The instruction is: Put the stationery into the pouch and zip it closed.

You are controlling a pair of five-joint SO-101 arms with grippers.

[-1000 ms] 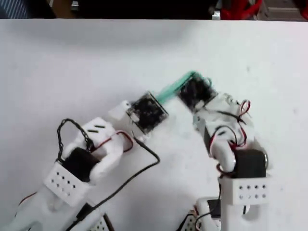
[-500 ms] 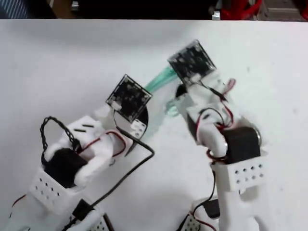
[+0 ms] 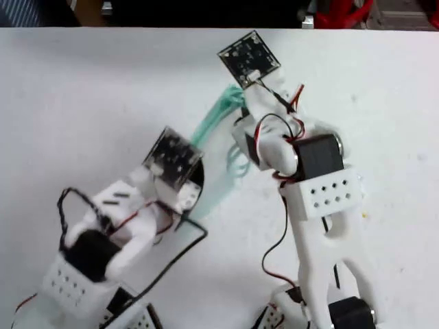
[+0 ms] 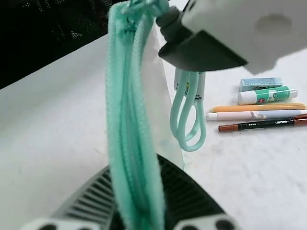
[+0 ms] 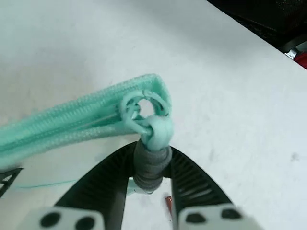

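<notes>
Up and away goes my right end effector [image 5: 149, 160], clenched on the grey zip pull [image 5: 151, 170], left end effector [image 4: 136, 211] gripping the raised mint-green fabric pouch [image 3: 214, 118]: unzipping, I judge; loose stationery [image 4: 261, 112] loads next.

Pouch [image 4: 132, 120] is mint green, its edge woven in a fine ribbed pattern. Loop strap [image 4: 188, 120] is the same mint. Zip pull [image 5: 156, 134] is mint on top, dark grey below. Left claw [image 4: 136, 211] and right claw [image 5: 151, 179] both have black ribbed pads and white housings. Bench [image 3: 82, 89] is plain white.

Stationery:
- eraser [image 4: 260, 84]: pale blue
- glue stick [image 4: 265, 95]: white with a green label
- pencil [image 4: 259, 108]: orange
- pen [image 4: 254, 115]: white
- second pencil [image 4: 261, 125]: dark red-brown with black

Arms [image 3: 322, 195] white — wires [image 3: 264, 137] red and black.
</notes>
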